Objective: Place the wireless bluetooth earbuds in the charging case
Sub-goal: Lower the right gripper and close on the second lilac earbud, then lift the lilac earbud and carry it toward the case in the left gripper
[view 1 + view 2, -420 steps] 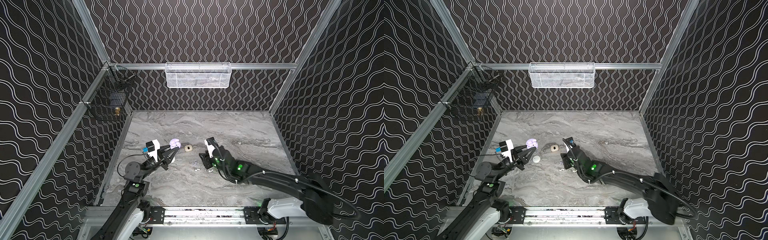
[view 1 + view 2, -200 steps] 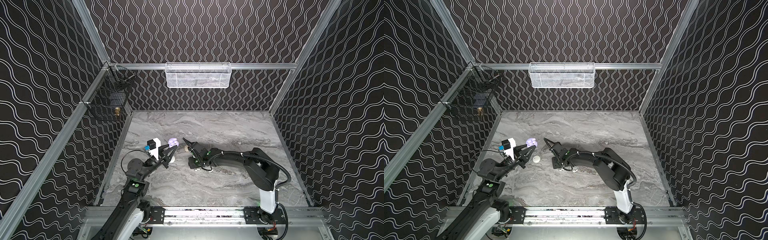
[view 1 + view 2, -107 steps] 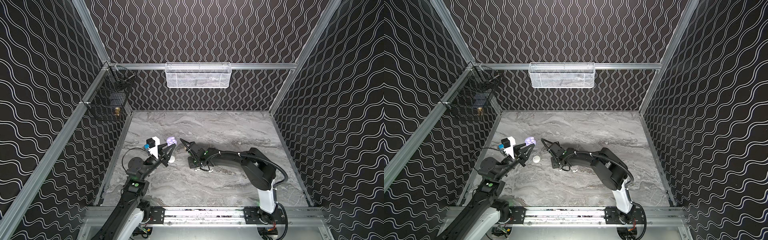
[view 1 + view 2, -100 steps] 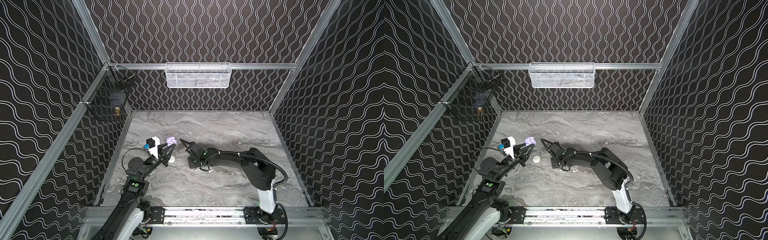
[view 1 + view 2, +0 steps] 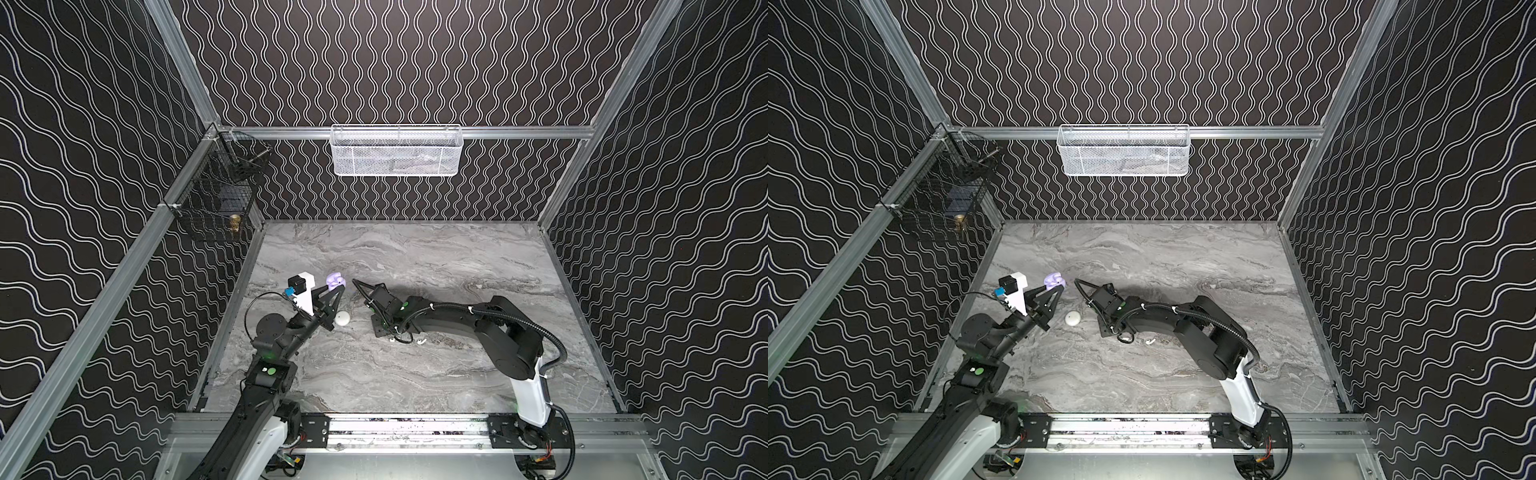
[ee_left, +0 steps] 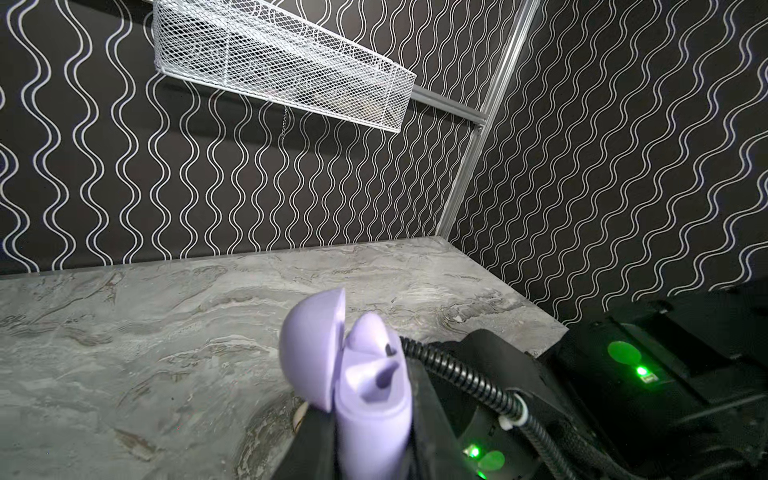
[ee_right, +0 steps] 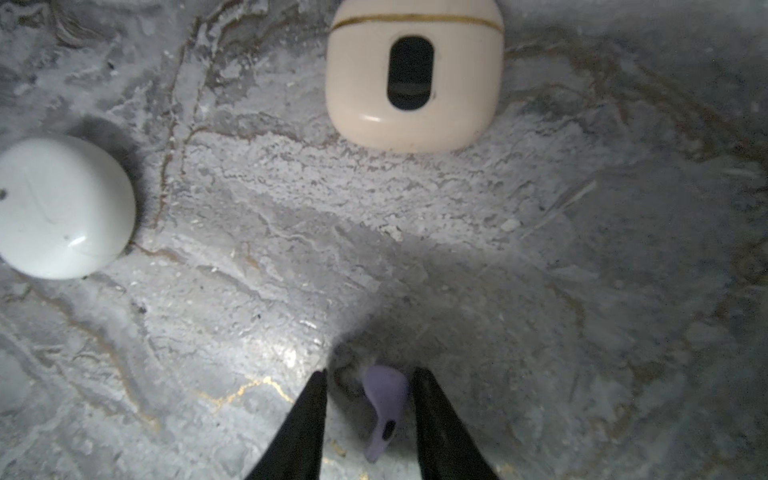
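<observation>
Grip status: my left gripper (image 6: 365,440) is clamping the lavender charging case (image 6: 370,399), lid hinged open, above the table (image 5: 415,374). Only the left wrist view is showing the seated bud (image 6: 370,332) inside it. My right gripper (image 7: 369,376) is standing partly open, fingers straddling a lavender earbud (image 7: 384,399) lying on the table, with a gap showing on one side. Only the right wrist view is showing that earbud and a cream case (image 7: 413,75). Both top views are showing a round white case (image 5: 343,318) and a white earbud (image 5: 422,341) beside my right arm.
</observation>
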{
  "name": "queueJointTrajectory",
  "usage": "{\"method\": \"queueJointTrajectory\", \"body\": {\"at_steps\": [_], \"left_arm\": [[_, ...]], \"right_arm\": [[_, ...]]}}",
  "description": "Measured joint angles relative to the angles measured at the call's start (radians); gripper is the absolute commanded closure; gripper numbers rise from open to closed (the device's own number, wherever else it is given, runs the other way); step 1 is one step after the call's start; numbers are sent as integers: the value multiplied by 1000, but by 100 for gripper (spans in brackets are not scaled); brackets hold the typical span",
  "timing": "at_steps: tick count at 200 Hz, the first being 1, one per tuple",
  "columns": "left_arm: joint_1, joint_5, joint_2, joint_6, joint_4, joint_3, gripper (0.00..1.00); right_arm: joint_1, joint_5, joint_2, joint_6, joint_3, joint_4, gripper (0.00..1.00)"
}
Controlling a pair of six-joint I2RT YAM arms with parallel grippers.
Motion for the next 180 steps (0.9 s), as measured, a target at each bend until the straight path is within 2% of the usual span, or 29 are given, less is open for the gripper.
{"method": "queueJointTrajectory", "body": {"at_steps": [57, 119, 146, 180], "left_arm": [[1, 30, -2, 0, 16, -8, 100], [2, 108, -2, -4, 107, -33, 100], [2, 163, -4, -12, 175, -53, 100], [2, 228, -5, -40, 273, -78, 100]], "right_arm": [[6, 39, 11, 6, 11, -10, 80], [8, 34, -18, 11, -10, -20, 84], [9, 60, -126, 16, -54, -31, 86], [26, 150, -374, 24, -135, -23, 87]]}}
